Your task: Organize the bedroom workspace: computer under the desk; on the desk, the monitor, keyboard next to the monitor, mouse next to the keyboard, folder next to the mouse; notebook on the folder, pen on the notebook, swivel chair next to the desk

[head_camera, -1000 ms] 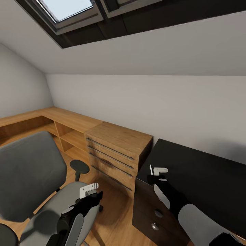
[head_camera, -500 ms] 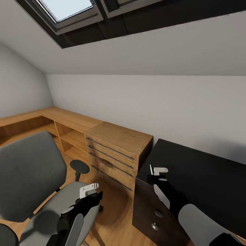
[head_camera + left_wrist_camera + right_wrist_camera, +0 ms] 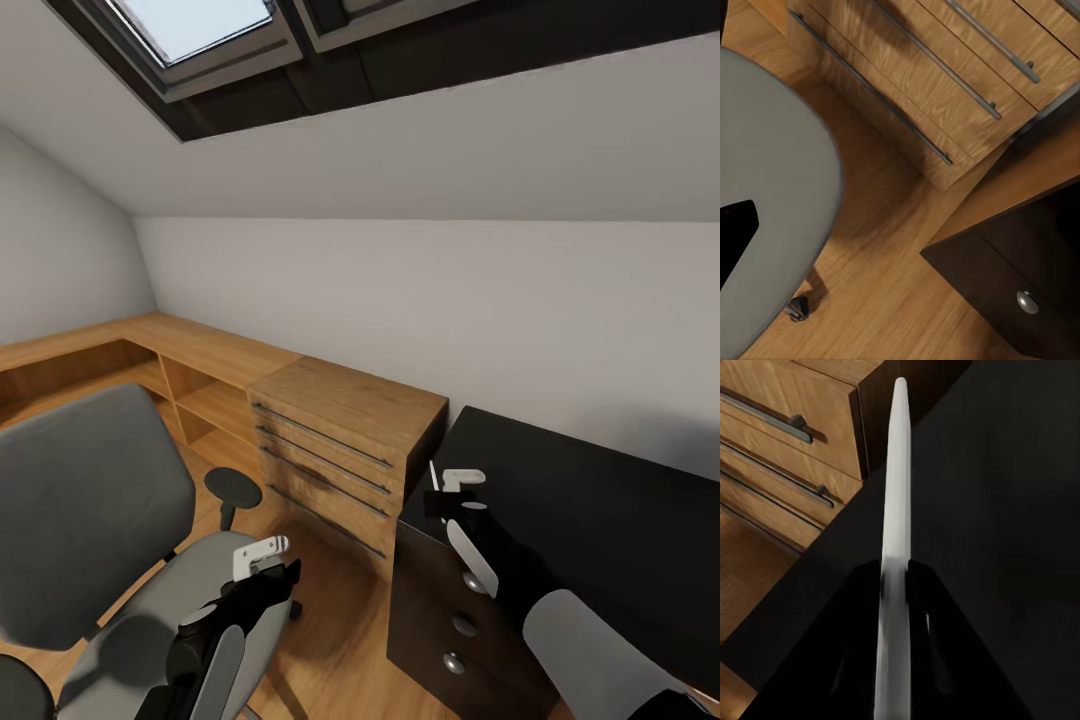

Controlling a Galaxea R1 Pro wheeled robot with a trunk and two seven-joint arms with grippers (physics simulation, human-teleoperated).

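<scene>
Here, right fingers (image 3: 894, 607) pinched shut on a slim white pen (image 3: 892, 510), pen held upright between the two black pads, tip jutting out over the dark bench top (image 3: 1020, 495). Seen from the head camera as a thin white sliver (image 3: 433, 474) just above the right gripper (image 3: 447, 497), right at the near left corner of the black bench (image 3: 600, 520). Below that corner, round drawer knobs (image 3: 462, 625) on the bench's dark front.

Over on the left, left gripper (image 3: 258, 556) hanging low above the grey seat of the swivel chair (image 3: 90, 520); cannot tell whether its fingers are apart or together, as the wrist camera catches the seat edge (image 3: 772, 202), a caster (image 3: 797, 309), the wooden floor (image 3: 885, 247), the drawer unit and the bench's dark front.

Between chair and bench, a wooden drawer unit (image 3: 340, 450) with long metal handles (image 3: 937, 64), standing just beside the bench's left end. Behind the chair, a low wooden shelf run (image 3: 150, 350) along the wall. Overhead, a skylight (image 3: 190, 30) set into the sloped ceiling.
</scene>
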